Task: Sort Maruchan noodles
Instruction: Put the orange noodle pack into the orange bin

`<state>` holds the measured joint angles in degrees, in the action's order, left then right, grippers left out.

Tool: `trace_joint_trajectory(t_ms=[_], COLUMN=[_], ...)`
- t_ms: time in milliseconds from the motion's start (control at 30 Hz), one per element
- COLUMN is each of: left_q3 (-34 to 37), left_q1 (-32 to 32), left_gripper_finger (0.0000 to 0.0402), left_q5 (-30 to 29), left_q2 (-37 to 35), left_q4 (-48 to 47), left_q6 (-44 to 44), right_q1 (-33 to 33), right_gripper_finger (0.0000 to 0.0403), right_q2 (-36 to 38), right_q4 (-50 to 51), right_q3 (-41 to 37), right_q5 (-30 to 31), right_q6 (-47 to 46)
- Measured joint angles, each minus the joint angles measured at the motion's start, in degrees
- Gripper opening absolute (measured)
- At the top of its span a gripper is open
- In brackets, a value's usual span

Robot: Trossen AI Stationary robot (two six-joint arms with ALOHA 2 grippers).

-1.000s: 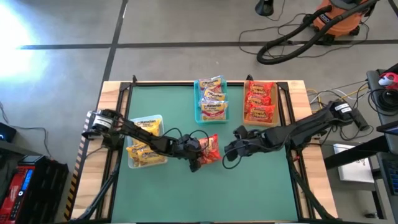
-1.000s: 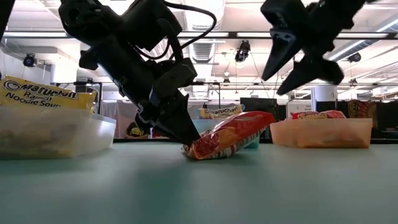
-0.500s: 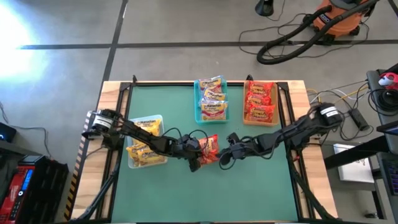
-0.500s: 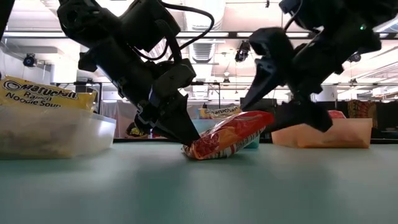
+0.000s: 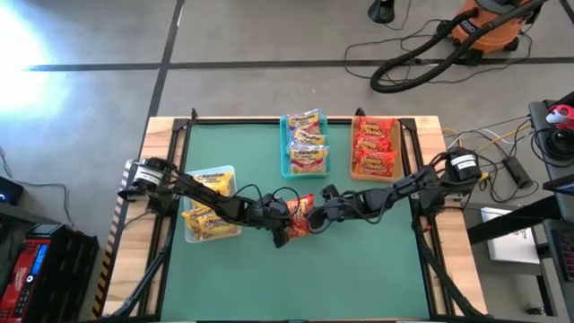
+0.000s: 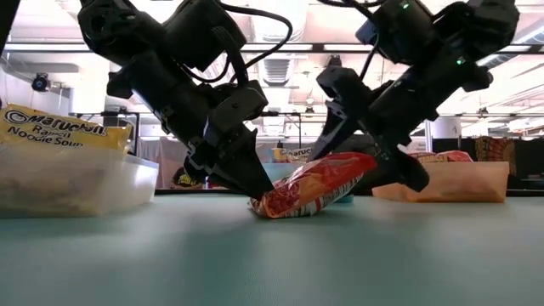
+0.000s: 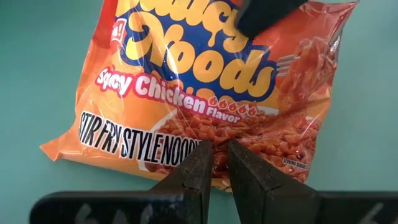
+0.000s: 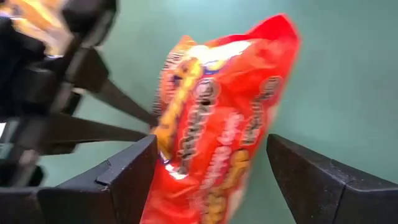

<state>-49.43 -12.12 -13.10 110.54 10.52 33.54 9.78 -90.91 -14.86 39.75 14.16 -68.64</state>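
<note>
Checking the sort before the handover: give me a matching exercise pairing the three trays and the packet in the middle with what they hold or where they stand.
Things:
1. clear tray
2. teal tray
3. tan tray
4. red-orange packet

States:
A. holds red packets
B. pinched at one edge by the left gripper, open right gripper around the other end
C. holds yellow packets
D. holds packets with pink bands

Pairs: 1-C, 2-D, 3-A, 4-B

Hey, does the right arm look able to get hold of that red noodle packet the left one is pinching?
Probably yes: the right gripper has open jaws either side of the red packet, nothing between.
</note>
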Motion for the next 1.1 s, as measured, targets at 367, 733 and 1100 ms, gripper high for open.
trace_joint_trajectory(t_ms=[367, 733, 1100], left_q3=[0.04, 0.28, 0.56], left_q1=[-0.11, -0.13, -0.13], left_gripper_finger=[0.0037, 0.0037, 0.0037], left_q5=[-0.85, -2.19, -0.92], left_q2=[0.0, -0.11, -5.12], left_q4=[0.31, 1.53, -0.91], left_q6=[0.29, 3.6, 7.04], right_q1=[-2.14, -2.14, -2.1], right_gripper_finger=[0.0293, 0.0254, 0.0144], right_q2=[-4.63, -6.71, -6.56], right_q4=[-9.08, -13.34, -12.95], right_q3=[0.06, 0.06, 0.26], right_q5=[-3.7, -5.18, -6.27], right_q6=[0.62, 1.16, 1.74])
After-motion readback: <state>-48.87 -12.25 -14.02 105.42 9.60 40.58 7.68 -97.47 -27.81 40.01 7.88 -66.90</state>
